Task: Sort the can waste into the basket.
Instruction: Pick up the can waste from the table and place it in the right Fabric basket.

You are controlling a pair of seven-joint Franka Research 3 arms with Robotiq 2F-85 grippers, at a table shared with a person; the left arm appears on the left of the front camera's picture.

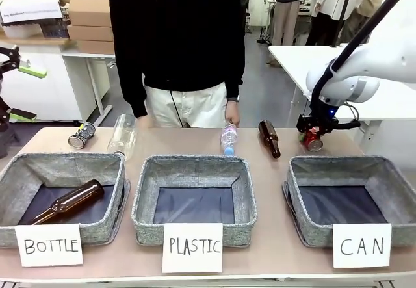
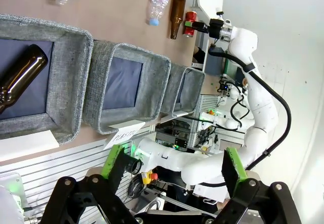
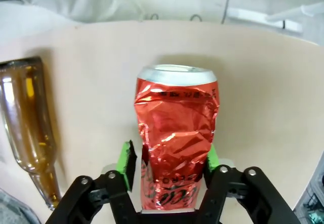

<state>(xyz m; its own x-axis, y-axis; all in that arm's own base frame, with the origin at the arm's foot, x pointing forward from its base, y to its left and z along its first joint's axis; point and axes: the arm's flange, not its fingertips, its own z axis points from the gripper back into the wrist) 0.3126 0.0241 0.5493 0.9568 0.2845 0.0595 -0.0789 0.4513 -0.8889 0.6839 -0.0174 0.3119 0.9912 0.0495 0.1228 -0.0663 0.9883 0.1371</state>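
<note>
A crushed red can (image 3: pixel 174 133) lies on the table at the far right, behind the grey basket signed "CAN" (image 1: pixel 344 164). My right gripper (image 3: pixel 168 161) is closing on the red can (image 1: pixel 314 140), with a green pad at each side. The dark crushed can (image 1: pixel 81 135) lies at the far left of the table, behind the "BOTTLE" basket. My left gripper (image 2: pixel 172 158) hangs open and holds nothing, high off the table's left side (image 1: pixel 23 93). The left wrist view takes in the red can (image 2: pixel 190 23) and the "CAN" basket (image 2: pixel 185 90) from afar.
A brown bottle (image 1: pixel 269 137) lies just left of the red can. Two clear plastic bottles (image 1: pixel 123 135) (image 1: pixel 228 138) lie on the far strip. The "BOTTLE" basket (image 1: pixel 39 164) holds a brown bottle; the "PLASTIC" basket (image 1: pixel 195 166) stands in the middle. A person stands at the far edge.
</note>
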